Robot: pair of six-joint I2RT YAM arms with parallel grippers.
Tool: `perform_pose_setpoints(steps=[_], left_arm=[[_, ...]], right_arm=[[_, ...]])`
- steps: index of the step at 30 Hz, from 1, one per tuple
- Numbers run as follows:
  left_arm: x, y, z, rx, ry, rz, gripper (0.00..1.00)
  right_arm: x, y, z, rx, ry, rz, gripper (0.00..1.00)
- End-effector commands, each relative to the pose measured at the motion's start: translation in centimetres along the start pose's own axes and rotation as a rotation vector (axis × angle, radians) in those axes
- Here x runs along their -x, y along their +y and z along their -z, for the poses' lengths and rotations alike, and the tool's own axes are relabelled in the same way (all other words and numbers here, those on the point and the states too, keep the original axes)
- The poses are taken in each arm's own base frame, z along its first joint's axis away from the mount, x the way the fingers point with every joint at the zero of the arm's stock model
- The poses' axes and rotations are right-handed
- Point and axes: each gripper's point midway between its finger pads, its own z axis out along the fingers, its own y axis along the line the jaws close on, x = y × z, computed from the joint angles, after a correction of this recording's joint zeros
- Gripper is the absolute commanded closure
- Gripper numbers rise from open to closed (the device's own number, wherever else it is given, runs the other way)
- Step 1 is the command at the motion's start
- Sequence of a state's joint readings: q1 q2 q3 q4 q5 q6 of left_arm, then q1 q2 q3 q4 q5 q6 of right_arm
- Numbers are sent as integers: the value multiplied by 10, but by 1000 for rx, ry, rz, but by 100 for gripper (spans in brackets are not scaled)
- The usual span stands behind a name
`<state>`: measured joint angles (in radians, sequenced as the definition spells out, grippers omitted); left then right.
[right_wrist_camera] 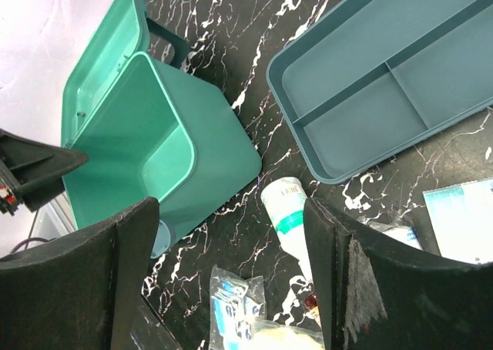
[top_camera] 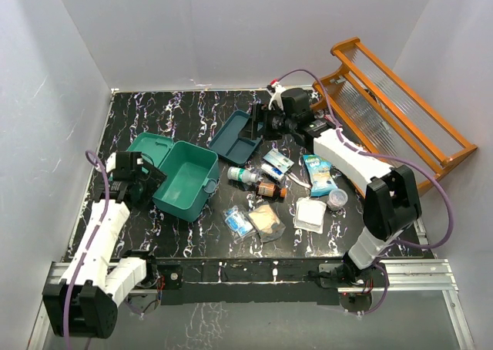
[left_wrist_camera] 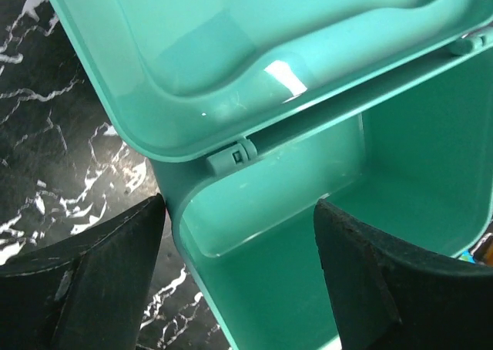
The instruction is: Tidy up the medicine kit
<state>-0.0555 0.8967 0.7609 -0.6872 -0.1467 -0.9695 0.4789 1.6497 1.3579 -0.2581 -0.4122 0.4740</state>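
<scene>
1. Sitting left of centre on the table (top_camera: 192, 111), the kit (top_camera: 185, 176) is open, its lid (top_camera: 146, 146) folded back to the left.
2. The left gripper (top_camera: 148, 182) straddles the kit's left corner by the hinge. One finger (left_wrist_camera: 100, 273) is outside the wall and the other over the inside; they are spread wide and not clamped.
3. The right gripper (right_wrist_camera: 231, 211) hovers to the far right of the kit, by the tray (right_wrist_camera: 385, 88). Its fingers are wide apart and hold nothing.
4. A bottle (right_wrist_camera: 286, 215) lies just right of the kit.
</scene>
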Motion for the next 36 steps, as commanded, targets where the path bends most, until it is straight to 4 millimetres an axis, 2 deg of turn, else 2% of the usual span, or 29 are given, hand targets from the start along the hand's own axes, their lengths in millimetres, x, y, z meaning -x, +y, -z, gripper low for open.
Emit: perform_pose_setpoints(steps=[1,6,10,18,22,29,33,36], left_arm=[[23,-23,-13,-56,-79,-95,28],[24,-40,-33,-88,-51,-199,39],[29,-49,-44,-105,-47,-294,46],[42,-68,-57,-137,-37,-473,51],[48,-67,-63,-129,-20,-544,59],[71,-47,-74,-83,-24,-534,70],[82,-43,-71,-70,-43,-535,71],[78,-49,-67,-113,-33,-540,69]], right_arm=[[23,25,-9,59,-71,86,28],[9,14,-19,30,-33,81,36],[6,5,-17,-13,-42,91,38],[-2,-22,-5,-146,-67,108,42],[-12,-33,0,-195,-51,119,44],[-40,-45,-2,-247,16,147,46],[-54,-47,-5,-267,51,167,48],[-58,-48,-6,-268,62,166,49]])
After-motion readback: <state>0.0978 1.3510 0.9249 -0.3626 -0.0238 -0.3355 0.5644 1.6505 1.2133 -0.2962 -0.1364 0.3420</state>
